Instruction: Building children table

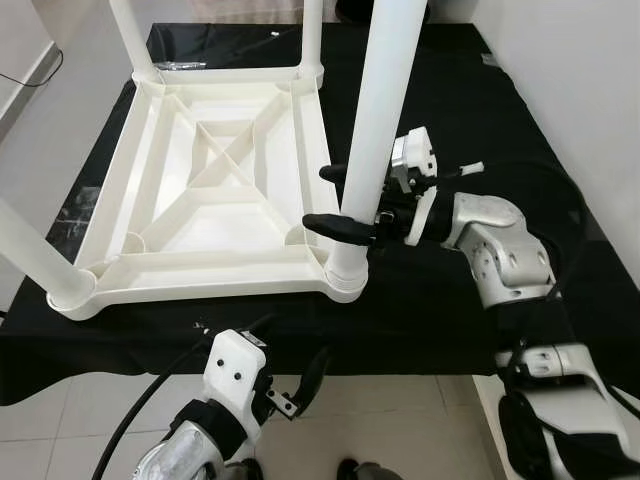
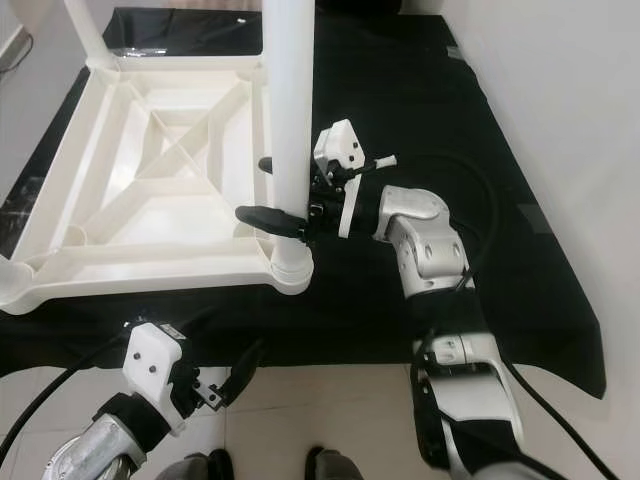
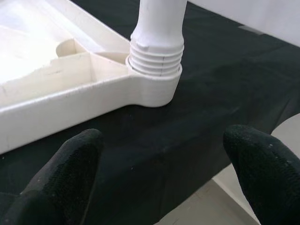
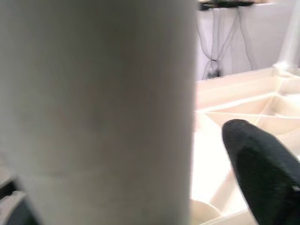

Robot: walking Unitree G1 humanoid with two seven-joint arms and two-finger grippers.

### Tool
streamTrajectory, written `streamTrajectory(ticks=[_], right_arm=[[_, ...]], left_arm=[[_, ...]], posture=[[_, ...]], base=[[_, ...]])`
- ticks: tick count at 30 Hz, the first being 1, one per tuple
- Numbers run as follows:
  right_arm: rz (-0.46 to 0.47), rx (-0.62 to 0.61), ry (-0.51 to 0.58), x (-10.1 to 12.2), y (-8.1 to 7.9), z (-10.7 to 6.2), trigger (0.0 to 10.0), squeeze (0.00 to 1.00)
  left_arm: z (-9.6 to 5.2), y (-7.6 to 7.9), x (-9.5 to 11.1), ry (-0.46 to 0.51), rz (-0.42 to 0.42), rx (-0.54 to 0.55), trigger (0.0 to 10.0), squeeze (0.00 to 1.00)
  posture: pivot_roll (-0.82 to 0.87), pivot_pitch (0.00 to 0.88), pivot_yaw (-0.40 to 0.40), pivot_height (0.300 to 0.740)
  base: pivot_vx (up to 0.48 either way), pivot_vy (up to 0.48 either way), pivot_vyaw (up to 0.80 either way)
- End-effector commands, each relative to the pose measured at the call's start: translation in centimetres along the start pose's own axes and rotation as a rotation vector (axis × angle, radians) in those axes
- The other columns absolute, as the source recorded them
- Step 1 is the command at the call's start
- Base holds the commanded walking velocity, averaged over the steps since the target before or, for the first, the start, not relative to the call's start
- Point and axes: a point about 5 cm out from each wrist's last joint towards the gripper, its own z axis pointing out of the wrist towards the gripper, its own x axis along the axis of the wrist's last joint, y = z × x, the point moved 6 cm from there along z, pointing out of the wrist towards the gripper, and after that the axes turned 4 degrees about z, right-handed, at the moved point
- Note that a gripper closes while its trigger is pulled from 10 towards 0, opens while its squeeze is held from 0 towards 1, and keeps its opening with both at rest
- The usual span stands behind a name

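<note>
Between right gripper [image 1: 338,200] fingers stands table leg [image 1: 378,120].

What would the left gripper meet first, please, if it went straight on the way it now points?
Probably the near corner of the upturned tabletop, with the threaded base of the white table leg in its corner socket. The left gripper hangs open and low, so depth is hard to judge.

The upturned tabletop [image 1: 210,175] and its leg [image 1: 375,130] are moulded in smooth, slightly glossy white plastic; the worktop [image 1: 470,110] is covered in matt black cloth.
</note>
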Motion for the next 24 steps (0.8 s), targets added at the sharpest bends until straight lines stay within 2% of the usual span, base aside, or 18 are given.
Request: streamTrajectory(ticks=[1,4,6,8,9,11,12,13,14,15,16,17,18,19,20,21,24], right_arm=[[-0.006,0.081,0.033,0.9,-0.6,0.3,0.0,0.00],[-0.002,0.098,0.039,0.5,-0.7,0.4,0.0,0.00],[-0.013,0.015,0.042,-0.5,-0.2,0.5,0.0,0.00],[0.004,-0.126,0.064,-1.4,0.2,0.6,0.0,0.00],[0.004,-0.126,0.064,-1.4,0.2,0.6,0.0,0.00],[0.031,-0.222,0.092,-2.4,-0.3,0.5,0.0,0.00],[0.031,-0.222,0.092,-2.4,-0.3,0.5,0.0,0.00],[0.067,-0.308,0.095,-3.3,-0.7,0.6,0.0,0.00],[0.067,-0.308,0.095,-3.3,-0.7,0.6,0.0,0.00],[0.105,-0.482,0.066,-5.1,-0.9,0.5,0.0,0.00],[0.105,-0.482,0.066,-5.1,-0.9,0.5,0.0,0.00],[0.079,-0.715,-0.045,-7.5,-1.2,-0.5,0.0,0.00],[0.079,-0.715,-0.045,-7.5,-1.2,-0.5,0.0,0.00],[0.099,-0.878,-0.106,-9.2,-2.4,-1.3,0.0,0.00],[0.084,-0.943,-0.139,-9.8,-3.4,-1.3,0.0,0.00],[0.085,-0.944,-0.147,-10.1,-3.9,-0.8,0.0,0.00],[0.085,-0.921,-0.133,-10.1,-3.8,-0.1,0.0,0.00]], left_arm=[[-0.3,0.5,-0.1,-0.012,-0.009,-0.005,10.0,0.00],[-0.2,0.5,-0.1,-0.012,-0.008,-0.002,10.0,0.00],[0.0,0.5,-0.2,-0.010,-0.009,0.000,10.0,0.00],[0.2,0.5,-0.2,-0.008,-0.011,0.001,10.0,0.00],[0.2,0.5,-0.2,-0.008,-0.011,0.001,10.0,0.00],[0.4,0.5,-0.3,-0.008,-0.012,0.002,10.0,0.00],[0.4,0.5,-0.3,-0.008,-0.012,0.002,10.0,0.00],[0.4,0.5,-0.4,-0.007,-0.012,0.002,10.0,0.00],[0.4,0.5,-0.4,-0.007,-0.012,0.002,10.0,0.00],[0.5,0.4,-0.4,-0.007,-0.012,0.003,10.0,0.00],[0.5,0.4,-0.4,-0.007,-0.012,0.003,10.0,0.00],[0.6,0.3,-0.5,-0.007,-0.012,0.004,10.0,0.00],[0.6,0.3,-0.5,-0.007,-0.012,0.004,10.0,0.00],[0.7,0.1,-0.6,-0.007,-0.011,0.003,10.0,0.00],[0.9,-0.1,-0.7,-0.008,-0.008,0.001,10.0,0.00],[1.1,-0.2,-0.8,-0.009,-0.006,0.000,10.0,0.00],[1.3,-0.4,-0.9,-0.010,-0.005,-0.001,10.0,0.00]], posture=[[0.08,0.262,-0.062,0.740],[0.07,0.254,-0.065,0.740],[0.06,0.247,-0.073,0.740],[0.05,0.241,-0.077,0.740],[0.05,0.241,-0.077,0.740],[0.04,0.231,-0.085,0.740],[0.04,0.231,-0.085,0.740],[0.03,0.225,-0.088,0.740],[0.03,0.225,-0.088,0.740],[0.02,0.217,-0.088,0.740],[0.02,0.217,-0.088,0.740],[0.00,0.208,-0.080,0.740],[0.00,0.208,-0.080,0.740],[0.00,0.198,-0.071,0.740],[0.01,0.191,-0.064,0.740],[0.01,0.183,-0.058,0.740],[0.02,0.174,-0.050,0.740]], base=[[0.000,0.000,0.00],[0.000,0.000,0.00],[0.000,0.000,0.00],[0.000,0.000,0.00],[0.000,0.000,0.00],[0.000,0.000,0.00],[0.000,0.000,0.00],[0.000,0.000,0.00],[0.000,0.000,0.00],[0.000,0.000,0.00],[0.000,0.000,0.00],[0.000,0.000,0.00],[0.000,0.000,0.00],[0.000,0.000,0.00],[0.000,0.000,0.00],[0.000,0.000,0.00],[0.000,0.000,0.00]])
